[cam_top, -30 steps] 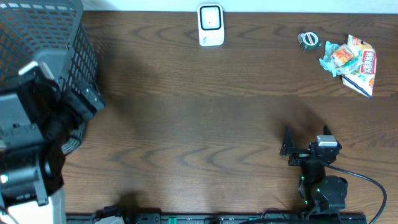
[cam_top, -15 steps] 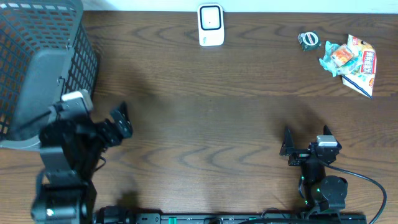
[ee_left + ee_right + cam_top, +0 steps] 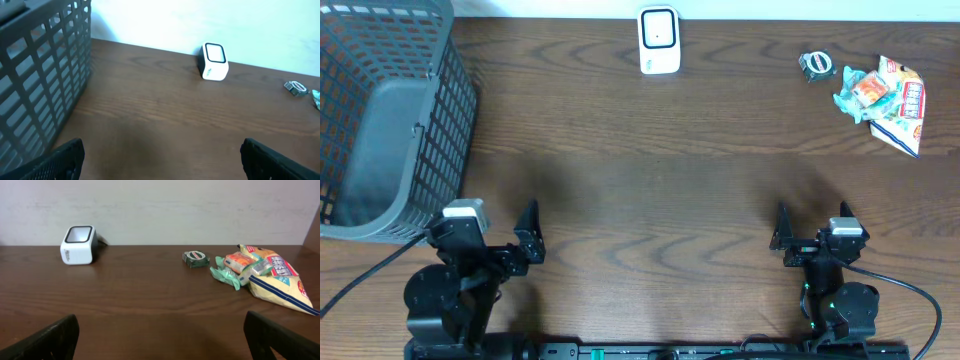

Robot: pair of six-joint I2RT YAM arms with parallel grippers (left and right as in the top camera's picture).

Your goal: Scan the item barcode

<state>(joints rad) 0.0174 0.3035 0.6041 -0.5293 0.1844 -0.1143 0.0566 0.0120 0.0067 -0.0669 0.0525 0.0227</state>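
Brown table [image 3: 650,200], scanner [image 3: 659,40] facing near edge

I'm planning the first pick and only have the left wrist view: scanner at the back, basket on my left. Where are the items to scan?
Observer: A pile of snack packets lies at the far right at the back, mostly past your frame's edge.
Operator: Which arm is on that side?
Observer: The right gripper is, low at the front, jaws open and holding nothing.
Operator: Anything already in the basket?
Observer: From overhead, only the grey floor of the basket shows; no item is visible inside.
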